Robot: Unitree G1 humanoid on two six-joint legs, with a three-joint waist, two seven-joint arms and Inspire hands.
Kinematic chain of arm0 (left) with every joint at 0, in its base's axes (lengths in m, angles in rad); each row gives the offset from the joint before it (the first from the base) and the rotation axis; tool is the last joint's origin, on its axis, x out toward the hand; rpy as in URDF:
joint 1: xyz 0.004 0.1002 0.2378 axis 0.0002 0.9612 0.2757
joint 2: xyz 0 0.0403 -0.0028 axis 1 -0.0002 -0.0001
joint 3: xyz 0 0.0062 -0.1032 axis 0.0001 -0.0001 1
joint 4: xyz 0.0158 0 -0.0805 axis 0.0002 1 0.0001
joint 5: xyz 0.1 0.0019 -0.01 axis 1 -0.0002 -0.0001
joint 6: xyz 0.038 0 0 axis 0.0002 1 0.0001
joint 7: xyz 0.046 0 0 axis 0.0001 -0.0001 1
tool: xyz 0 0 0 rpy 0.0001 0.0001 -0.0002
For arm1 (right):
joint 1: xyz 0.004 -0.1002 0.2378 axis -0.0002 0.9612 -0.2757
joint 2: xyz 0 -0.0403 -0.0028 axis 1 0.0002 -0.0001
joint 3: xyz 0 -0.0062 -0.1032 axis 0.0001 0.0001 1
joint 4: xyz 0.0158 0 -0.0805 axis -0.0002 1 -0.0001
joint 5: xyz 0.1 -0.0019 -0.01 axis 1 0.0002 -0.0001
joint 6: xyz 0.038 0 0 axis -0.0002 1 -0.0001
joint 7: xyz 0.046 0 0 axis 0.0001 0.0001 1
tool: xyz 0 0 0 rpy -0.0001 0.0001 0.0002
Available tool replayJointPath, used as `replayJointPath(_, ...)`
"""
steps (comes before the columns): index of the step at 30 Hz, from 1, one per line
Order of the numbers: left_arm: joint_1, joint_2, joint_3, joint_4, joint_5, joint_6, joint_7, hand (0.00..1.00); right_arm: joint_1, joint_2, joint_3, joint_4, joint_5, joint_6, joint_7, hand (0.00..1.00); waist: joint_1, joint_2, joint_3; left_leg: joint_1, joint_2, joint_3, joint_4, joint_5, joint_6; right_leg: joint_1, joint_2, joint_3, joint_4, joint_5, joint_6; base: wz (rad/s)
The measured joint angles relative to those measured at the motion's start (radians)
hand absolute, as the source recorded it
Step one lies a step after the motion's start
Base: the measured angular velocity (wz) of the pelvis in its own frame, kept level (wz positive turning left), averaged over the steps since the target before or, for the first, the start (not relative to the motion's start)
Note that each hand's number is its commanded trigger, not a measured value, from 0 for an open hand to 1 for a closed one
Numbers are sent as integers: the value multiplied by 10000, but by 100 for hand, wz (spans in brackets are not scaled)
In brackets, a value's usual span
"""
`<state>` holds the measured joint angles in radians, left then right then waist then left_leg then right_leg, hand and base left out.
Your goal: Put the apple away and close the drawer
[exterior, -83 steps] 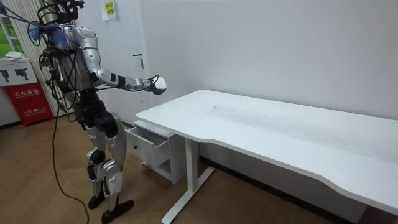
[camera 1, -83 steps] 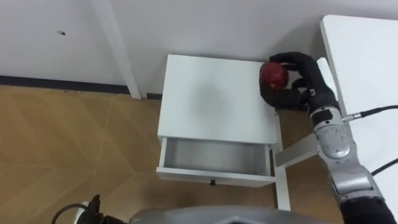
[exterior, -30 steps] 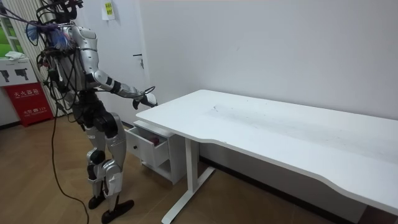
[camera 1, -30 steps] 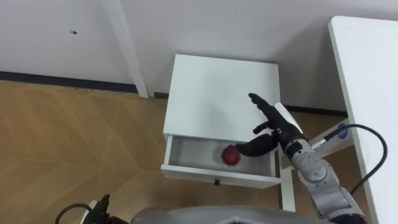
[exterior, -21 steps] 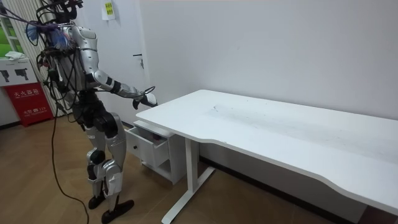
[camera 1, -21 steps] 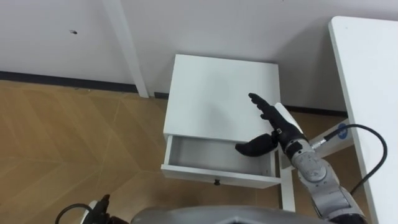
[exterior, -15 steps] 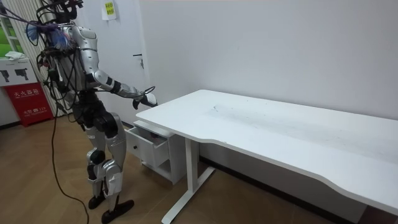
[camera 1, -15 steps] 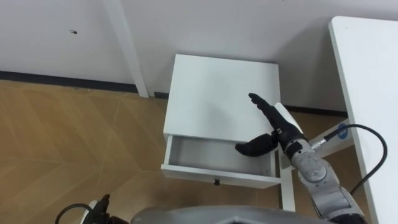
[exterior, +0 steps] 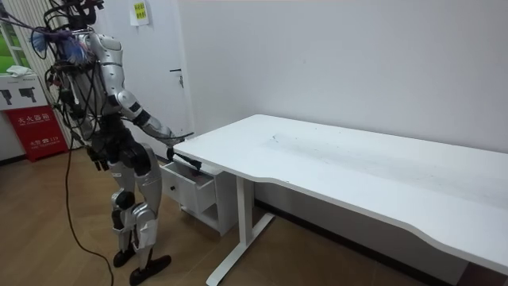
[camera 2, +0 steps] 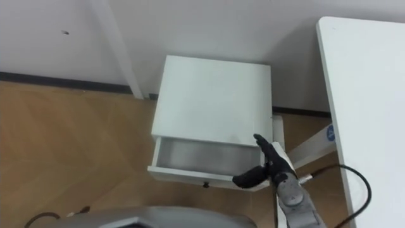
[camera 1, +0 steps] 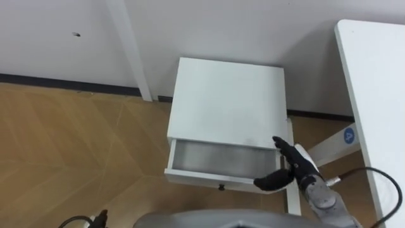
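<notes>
A white bedside cabinet (camera 1: 228, 101) stands against the wall with its top drawer (camera 1: 215, 157) pulled out toward me. The part of the drawer's inside that I see is bare grey; the strip behind its front panel (camera 1: 215, 182) is hidden, and I cannot make out the apple there. My right hand (camera 1: 288, 171) is open, fingers straight and thumb spread, low at the drawer's front right corner, holding nothing. In the room view I stand upright before the cabinet with the right arm (exterior: 155, 127) reaching down toward the drawer (exterior: 190, 183).
A large white desk (camera 1: 380, 95) runs along my right, its leg (camera 1: 291, 196) close beside the cabinet. A white upright post (camera 1: 130, 50) stands against the wall left of the cabinet. Wooden floor (camera 1: 76, 152) lies open on the left.
My right hand has dropped from above the cabinet top to the drawer's front right corner. The apple, seen in the drawer a second ago, has gone out of sight.
</notes>
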<state>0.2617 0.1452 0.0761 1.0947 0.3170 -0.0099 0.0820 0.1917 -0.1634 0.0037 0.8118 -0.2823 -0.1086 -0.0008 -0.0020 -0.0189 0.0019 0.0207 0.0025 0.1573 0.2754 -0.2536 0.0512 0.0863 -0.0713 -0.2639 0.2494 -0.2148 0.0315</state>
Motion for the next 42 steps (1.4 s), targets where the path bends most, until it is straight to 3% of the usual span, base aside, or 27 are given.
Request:
replayJointPath(1, -53, -13, 29, 0, 10, 2, -12, 0, 41, -10, -150, 147, 73, 3, -84, 0, -20, 47, -16, 14, -7, 87, 3, -63, 40, -111, -52, -3, 298, -83, 16, 14)
replayJointPath(3, -221, -22, 368, 153, 29, -4, -41, 0, 188, -60, -851, 842, 246, 19, -356, 0, -61, 93, 6, -13, -176, 94, 243, -233, 267, -1052, -587, 14, 2626, -416, 212, 13)
replayJointPath(4, -299, -7, 424, 268, 27, -6, -43, 0, 297, -119, -979, 1008, 233, 20, -453, 0, -86, 119, 9, -23, -278, 94, 391, -299, 329, -1387, -774, 40, 3447, -410, 212, 16)
replayJointPath(5, -320, 91, 439, 329, 17, 5, -64, 0, 344, -293, -1097, 1375, 165, 66, -594, 0, -157, 84, -5, -48, -505, 118, 651, -430, 496, -2181, -1239, 228, 5116, -270, 226, 11)
replayJointPath(6, -372, 112, 497, 357, 17, 23, -77, 0, 534, -516, -1162, 1730, 164, 155, -760, 0, -220, 143, -20, -126, -619, 144, 1085, -644, 657, -2903, -1576, 376, 6462, 386, 178, 5)
replayJointPath(7, -383, 121, 494, 358, 10, 38, -78, 0, 594, -620, -1184, 1953, 178, 198, -826, 0, -223, 241, -33, -174, -609, 155, 1285, -761, 730, -3261, -1632, 492, 6996, 866, 199, -10)
replayJointPath(9, -442, 308, 477, 471, 7, 41, -68, 0, 728, -716, -1258, 2524, 236, 441, -809, 0, -227, 606, -10, -418, -420, 299, 1920, -1040, 994, -5177, -1700, 1139, 9285, 3423, 82, -35)
replayJointPath(10, -485, 380, 508, 520, -32, 52, -58, 0, 721, -663, -1288, 2614, 299, 459, -755, 0, -232, 603, 7, -581, -386, 352, 2114, -1090, 1078, -5812, -1695, 1218, 10244, 3203, 44, -39)
replayJointPath(11, -599, 468, 542, 608, -158, 122, -23, 0, 811, -556, -1359, 2711, 413, 455, -681, 0, -328, 696, 25, -936, -228, 353, 2536, -1152, 1161, -7182, -1622, 1227, 12570, 2428, -16, -33)
replayJointPath(12, -719, 505, 373, 651, -477, 220, 11, 0, 853, -498, -1316, 2910, 451, 451, -651, 0, -389, 837, 11, -1172, 3, 352, 2743, -1174, 1199, -8465, -1352, 1102, 14346, 1768, -122, -24)
replayJointPath(14, -827, 520, 59, 644, -679, 475, 4, 0, 844, -477, -968, 3385, 746, 449, -610, 0, -471, 1019, 64, -1233, 315, 348, 2805, -1168, 1214, -9958, -1202, 694, 16002, 1119, -103, -11)
replayJointPath(15, -967, 521, -35, 665, -684, 650, -2, 0, 864, -417, -701, 3622, 927, 452, -611, 0, -532, 1153, 88, -1198, 513, 288, 2885, -1178, 1233, -10717, -1166, 551, 16607, 793, -81, 0)
replayJointPath(17, -984, 511, -14, 675, -678, 847, -8, 0, 868, -356, -523, 3840, 1217, 452, -612, 0, -559, 1222, 88, -1126, 739, 244, 3069, -1301, 1287, -11413, -1244, 551, 17061, 539, -96, 7)
replayJointPath(20, -831, 515, -11, 676, -682, 1088, 28, 0, 834, -419, -230, 3874, 1976, 445, -763, 0, -562, 1304, 106, -1200, 914, 193, 3570, -1599, 1378, -11759, -1442, 748, 17236, 484, -73, 0)
replayJointPath(25, -584, 521, 10, 691, -592, 1153, 46, 0, 707, -443, -49, 3871, 2584, 599, -809, 0, -596, 1264, 109, -1512, 754, 208, 4037, -1793, 1404, -10922, -1491, 1117, 16988, 516, -10, -1)
replayJointPath(26, -549, 476, 33, 715, -589, 1145, 45, 0, 678, -494, -46, 3871, 2692, 704, -811, 0, -638, 1255, 111, -1479, 677, 297, 3999, -1846, 1108, -10415, -1598, 1138, 16707, 519, -8, -9)
replayJointPath(28, -313, 360, 246, 802, -456, 1120, 40, 0, 555, -542, 40, 3885, 2851, 911, -840, 0, -702, 1131, 99, -1161, 317, 369, 3489, -1761, -407, -9517, -1648, 1152, 15981, 533, -38, -10)
replayJointPath(29, -242, 465, 250, 842, -534, 1122, 40, 0, 533, -423, 34, 3849, 2776, 985, -850, 0, -780, 778, 46, -1328, 463, 118, 4509, -1940, -154, -9074, -2014, 1276, 15481, 544, 141, 32)
replayJointPath(30, -468, 726, 223, 583, -532, 977, 86, 0, 579, -292, -100, 3846, 2692, 1095, -850, 0, -751, 872, 145, -1959, 1113, -601, 5663, -2981, -52, -8864, -2110, 1474, 15076, 509, 355, 38)
replayJointPath(31, -530, 768, 275, 558, -512, 882, 188, 0, 544, -246, -175, 3852, 2690, 1244, -858, 0, -664, 883, 194, -2150, 945, -682, 6024, -3127, 1, -8679, -2118, 1747, 14685, 499, 437, 13)
replayJointPath(32, -414, 721, 374, 627, -493, 855, 345, 0, 587, -243, -179, 3849, 2722, 1382, -850, 0, -496, 676, 219, -2130, 834, -655, 6162, -3274, -28, -7765, -2095, 1690, 13330, 475, 491, 0)
replayJointPath(34, -420, 656, 337, 641, -511, 805, 448, 0, 728, -233, -259, 3856, 2850, 1466, -846, 0, -537, 558, 179, -1887, 510, -729, 5510, -2966, -19, -6110, -2028, 1300, 10878, 451, 548, 17)
replayJointPath(36, -392, 588, 315, 616, -513, 701, 603, 0, 728, -252, -286, 3885, 2780, 1550, -911, 0, -440, 236, 159, -1546, 57, -528, 4227, -2347, 160, -4414, -1445, 1156, 7397, 276, 723, 3)
replayJointPath(37, -341, 566, 331, 574, -514, 708, 685, 0, 715, -249, -321, 3879, 2731, 1539, -933, 0, -440, 168, 147, -1462, -14, -521, 3926, -2204, 251, -3982, -1218, 1199, 6483, 173, 783, -6)
replayJointPath(38, -221, 562, 340, 443, -514, 710, 848, 0, 685, -224, -374, 3882, 2637, 1531, -967, 0, -434, 22, 75, -1275, -162, -515, 3371, -1964, 276, -3179, -895, 1218, 4836, -128, 790, -6)
replayJointPath(39, -206, 561, 331, 419, -514, 709, 957, 0, 593, -230, -494, 3888, 2468, 1521, -1073, 0, -380, -48, 62, -1077, -194, -463, 2953, -1817, 305, -2480, -572, 1226, 3378, -248, 728, -11)
replayJointPath(42, -220, 508, 436, 413, -489, 643, 1036, 0, 214, -240, -1001, 3892, 2424, 1335, -1325, 0, -183, -223, 43, -517, -173, -303, 1971, -1525, 325, -1271, -249, 1165, 1308, -273, 604, -29)
